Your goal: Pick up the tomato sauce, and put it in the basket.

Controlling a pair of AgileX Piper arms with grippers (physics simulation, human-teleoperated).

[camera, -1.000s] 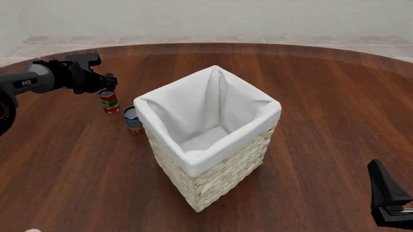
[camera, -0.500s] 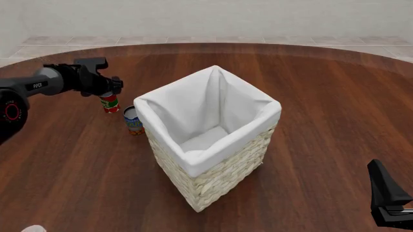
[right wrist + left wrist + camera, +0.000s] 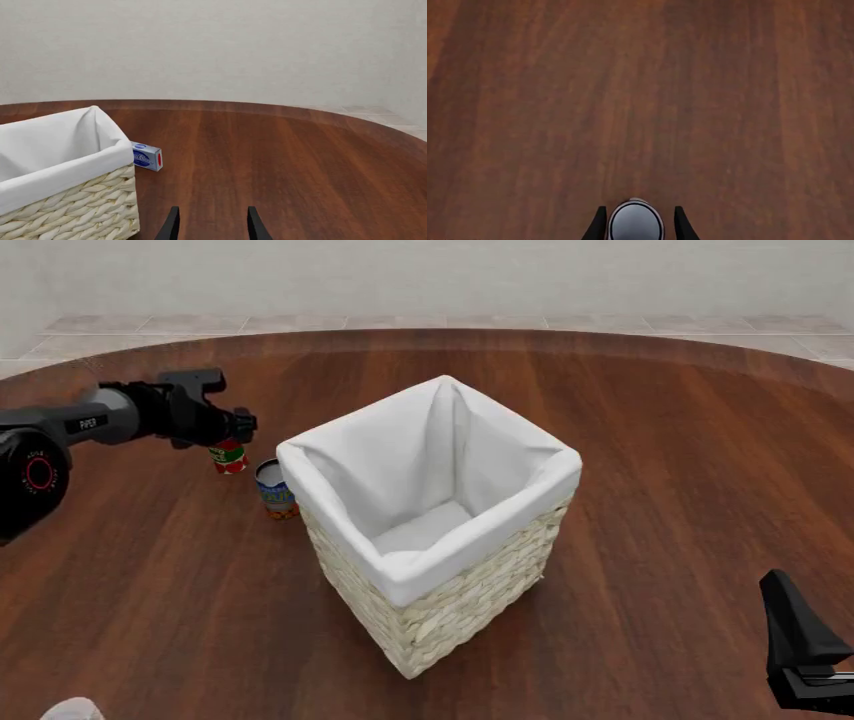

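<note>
The table point(image 3: 694, 460), dark wood, fills the front view. The basket point(image 3: 441, 610) is seen at the centre of that frame, tall and lined in white. The left gripper point(image 3: 235, 430) is found at upper left, lowered over the tomato sauce point(image 3: 228, 457), which stands just left of a blue-labelled can point(image 3: 274, 489) beside the basket. In the left wrist view the can's silver top is framed between two spread fingers, not yet pinched. A good grasp is judged to need a centred, square closure low enough on the tin. The right gripper point(image 3: 210, 225) is held open and empty at lower right. A small blue box point(image 3: 146, 156) is seen behind the basket.
</note>
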